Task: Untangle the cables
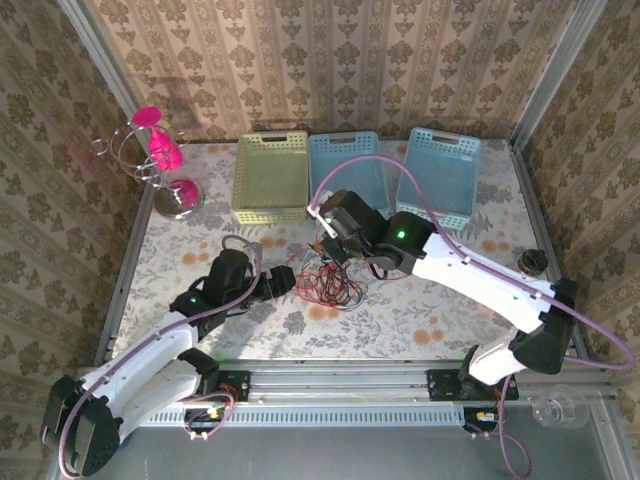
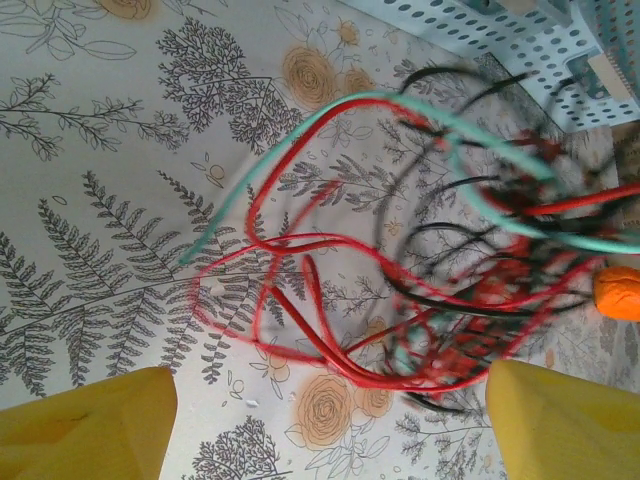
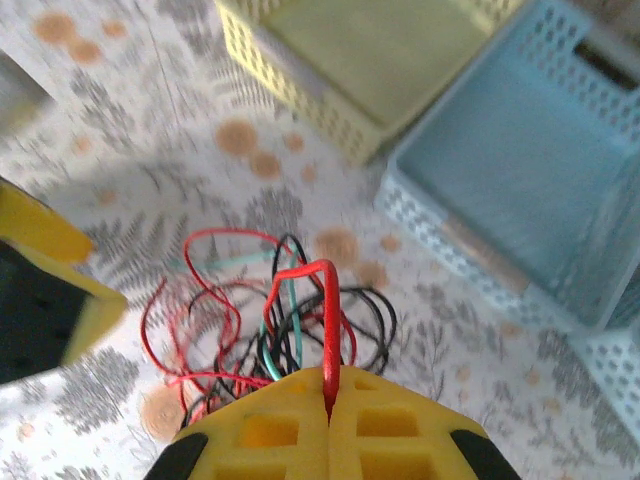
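Observation:
The cables [image 1: 325, 285] lie in a loose tangle of red, black and teal wires on the floral table, between my two grippers. My right gripper [image 1: 328, 232] hangs just behind the tangle, and in the right wrist view its yellow fingers [image 3: 300, 430] are pressed together on one red cable [image 3: 328, 320], lifted in a loop above the rest [image 3: 250, 320]. My left gripper [image 1: 290, 280] sits at the tangle's left side. Its yellow fingers [image 2: 90, 425] stand wide apart, the gripper [image 2: 330, 430] is open, and red loops [image 2: 330, 340] and a teal wire [image 2: 300, 140] lie just ahead of it.
Three baskets line the back: a yellow-green one [image 1: 268, 213], a blue one [image 1: 345, 137] right behind the right gripper, and another blue one [image 1: 445, 135]. A pink stand [image 1: 165, 165] is at the back left. A clear cup [image 1: 557, 408] sits off the table's near right.

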Tool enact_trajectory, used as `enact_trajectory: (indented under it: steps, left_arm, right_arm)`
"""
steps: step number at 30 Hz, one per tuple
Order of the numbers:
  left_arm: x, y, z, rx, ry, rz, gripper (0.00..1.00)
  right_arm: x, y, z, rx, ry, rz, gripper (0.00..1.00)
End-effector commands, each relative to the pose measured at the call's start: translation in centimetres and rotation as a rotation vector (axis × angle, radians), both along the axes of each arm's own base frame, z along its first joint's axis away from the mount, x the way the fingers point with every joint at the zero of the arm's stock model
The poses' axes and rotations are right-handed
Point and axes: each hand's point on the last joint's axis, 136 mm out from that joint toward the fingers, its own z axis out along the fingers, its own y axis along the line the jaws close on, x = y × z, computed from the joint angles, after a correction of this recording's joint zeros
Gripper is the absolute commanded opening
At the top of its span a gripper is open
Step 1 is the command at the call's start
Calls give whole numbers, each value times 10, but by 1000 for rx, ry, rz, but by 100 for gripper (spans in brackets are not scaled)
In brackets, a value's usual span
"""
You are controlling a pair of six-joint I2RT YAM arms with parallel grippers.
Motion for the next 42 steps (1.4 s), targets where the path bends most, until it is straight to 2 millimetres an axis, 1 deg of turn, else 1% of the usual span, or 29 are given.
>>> enact_trajectory:
  steps: [1, 3, 4, 5, 6, 8, 10, 12, 14, 16, 18, 20, 21, 24, 27, 29, 32, 33, 36, 37, 39, 40, 42]
  left_arm:
    - [-4, -4, 6, 3, -16, -47, 82]
    - [-6, -10, 11, -6, -27, -75, 82]
    - [-6, -14, 14, -8, -39, -90, 82]
    - [-7, -18, 16, -9, -50, -106, 83]
    - [-8, -21, 15, -8, -55, -120, 83]
    - [-9, -29, 13, -6, -60, -138, 86]
    - [-9, -40, 6, 4, -54, -170, 89]
    - [-7, -49, -3, 21, -43, -193, 91]
    - [-3, -60, -8, 31, -52, -215, 93]
    - [2, -72, -16, 70, -52, -233, 94]
    - [6, -86, -20, 92, -63, -268, 95]
    - [10, -100, -24, 104, -74, -294, 95]
    - [12, -106, -25, 106, -77, -300, 96]
    - [21, -116, -37, 147, -71, -293, 94]
    - [30, -113, -56, 231, -52, -252, 85]
    - [32, -110, -72, 267, -33, -240, 77]
    - [28, -115, -92, 266, -6, -253, 60]
    - [26, -119, -96, 250, -9, -264, 50]
    - [24, -120, -106, 240, -1, -253, 20]
    - [24, -119, -107, 238, 2, -246, 12]
    - [23, -115, -108, 239, -3, -237, 0]
    - [23, -112, -108, 248, -5, -229, 0]
    - [23, -104, -108, 273, -8, -212, 0]
  right_arm:
    - [0, 6, 27, 128, -21, -30, 0]
    - [-1, 4, 49, 190, -54, -35, 0]
    - [0, 1, 53, 208, -63, -43, 0]
    - [3, -2, 50, 215, -55, -63, 0]
    - [6, -4, 41, 218, -34, -76, 0]
    - [15, -9, 8, 223, 62, -111, 0]
    - [20, -14, -19, 233, 124, -140, 0]
    - [22, -18, -35, 241, 159, -169, 0]
    - [19, -18, -33, 270, 165, -168, 0]
    - [16, -17, -23, 310, 158, -164, 0]
    - [17, -19, -18, 313, 150, -169, 0]
    - [12, -21, -2, 346, 133, -164, 0]
    - [11, -21, 0, 355, 136, -159, 0]
    - [6, -21, 6, 380, 147, -151, 0]
    - [3, -26, 15, 407, 128, -157, 0]
    - [1, -30, 26, 432, 107, -157, 0]
    - [-1, -36, 43, 474, 80, -159, 0]
    - [-1, -38, 48, 485, 71, -161, 0]
    - [0, -46, 62, 513, 44, -170, 0]
    - [1, -49, 66, 519, 32, -176, 0]
    - [3, -57, 77, 528, 2, -189, 0]
    - [3, -61, 82, 530, -14, -196, 0]
    - [3, -70, 100, 549, -60, -208, 0]
